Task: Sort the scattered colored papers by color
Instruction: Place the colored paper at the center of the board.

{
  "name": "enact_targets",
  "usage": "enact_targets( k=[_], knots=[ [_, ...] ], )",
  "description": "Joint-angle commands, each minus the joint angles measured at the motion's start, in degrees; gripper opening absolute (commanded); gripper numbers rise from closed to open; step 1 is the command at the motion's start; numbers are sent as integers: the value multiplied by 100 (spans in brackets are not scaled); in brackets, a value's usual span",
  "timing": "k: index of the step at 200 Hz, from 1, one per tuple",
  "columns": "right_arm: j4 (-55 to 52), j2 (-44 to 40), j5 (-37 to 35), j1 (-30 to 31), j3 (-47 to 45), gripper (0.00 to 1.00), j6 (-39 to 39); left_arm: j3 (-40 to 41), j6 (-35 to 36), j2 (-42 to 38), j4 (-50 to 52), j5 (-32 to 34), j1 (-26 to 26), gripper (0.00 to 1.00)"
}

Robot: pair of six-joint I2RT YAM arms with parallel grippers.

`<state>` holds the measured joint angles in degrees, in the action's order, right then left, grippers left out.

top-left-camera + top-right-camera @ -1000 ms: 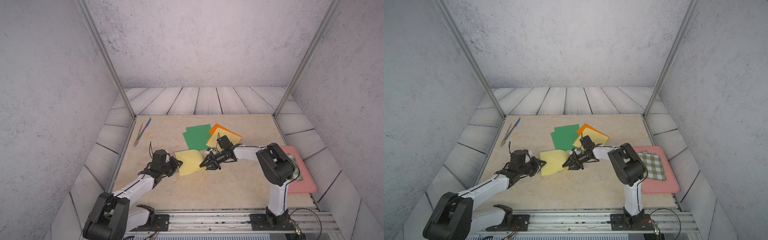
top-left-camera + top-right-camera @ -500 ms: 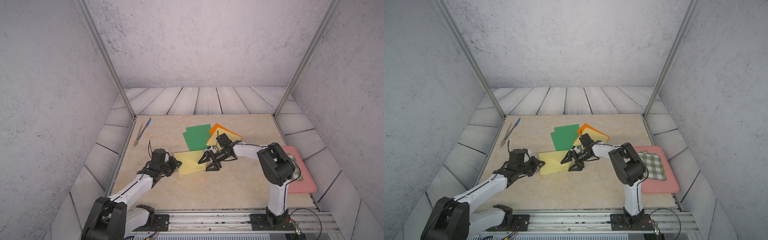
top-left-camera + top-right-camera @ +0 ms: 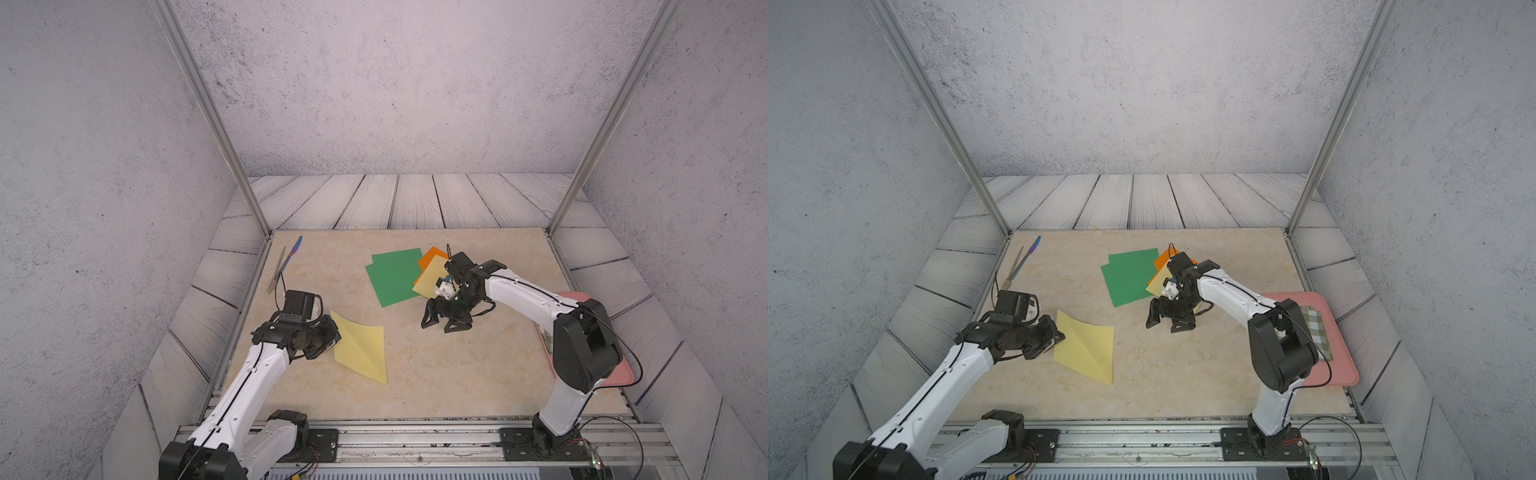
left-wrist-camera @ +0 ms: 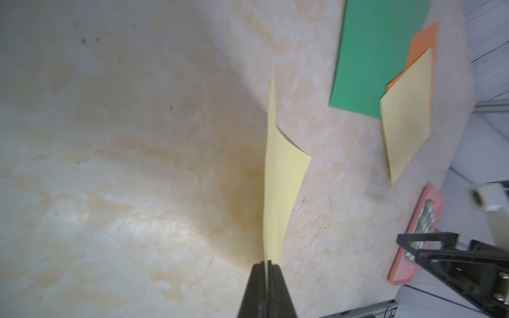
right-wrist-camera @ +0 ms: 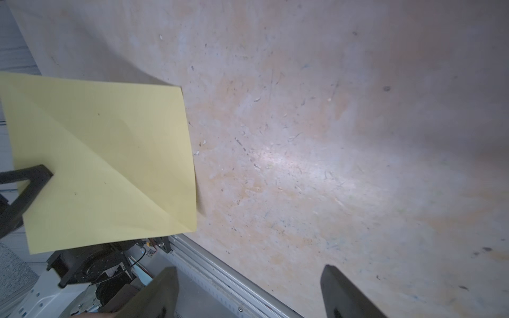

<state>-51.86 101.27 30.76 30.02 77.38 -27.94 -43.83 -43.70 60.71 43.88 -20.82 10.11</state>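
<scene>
Sorting is at an early stage. The left gripper (image 4: 266, 268) is clamped on one edge of a pale yellow paper sheet with a diagonal crease (image 3: 361, 345). It holds the sheet toward the front left corner of the beige marbled tabletop (image 3: 457, 374), well apart from the other sheets and apparently raised off the surface. The right gripper (image 3: 443, 323) hangs over the middle of the tabletop with its jaws spread wide and nothing between them. The remaining papers lie in one overlapping cluster toward the far edge. It holds two green sheets (image 3: 392, 276), one largely covering the other, a bright orange sheet (image 3: 432, 255) touching their right side, and a second pale yellow sheet (image 3: 432, 276) lying across the orange one and the green edge. In my judgement no colour pile is finished: the two yellow sheets are apart, and the orange sheet is partly covered. The pink tray (image 3: 1345, 370) at the right edge holds only a green-and-white checked cloth (image 3: 1316, 328).
</scene>
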Motion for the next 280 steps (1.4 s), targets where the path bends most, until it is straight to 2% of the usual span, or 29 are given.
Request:
enact_targets(
  k=[1,25,78,138,173,218,280],
  knots=[
    [-219,-158,-229,-49,85,86,149,-499,696,584,1512,394,-33,0],
    [-206,-65,-94,-50,195,86,172,-996,1041,1412,1898,629,-61,0],
    [-261,-23,21,-84,476,86,290,-1355,1161,2244,1624,973,-162,0],
    [-231,135,200,-117,577,86,316,-802,1078,2441,1175,1307,-588,0],
    [-144,268,354,-117,588,86,298,-468,676,2504,615,1309,-780,0],
    [-134,438,449,-111,651,86,329,-444,287,2685,-130,1190,-826,0],
    [-57,490,380,-117,576,86,290,-490,216,2721,-333,1171,-924,0]
  ],
)
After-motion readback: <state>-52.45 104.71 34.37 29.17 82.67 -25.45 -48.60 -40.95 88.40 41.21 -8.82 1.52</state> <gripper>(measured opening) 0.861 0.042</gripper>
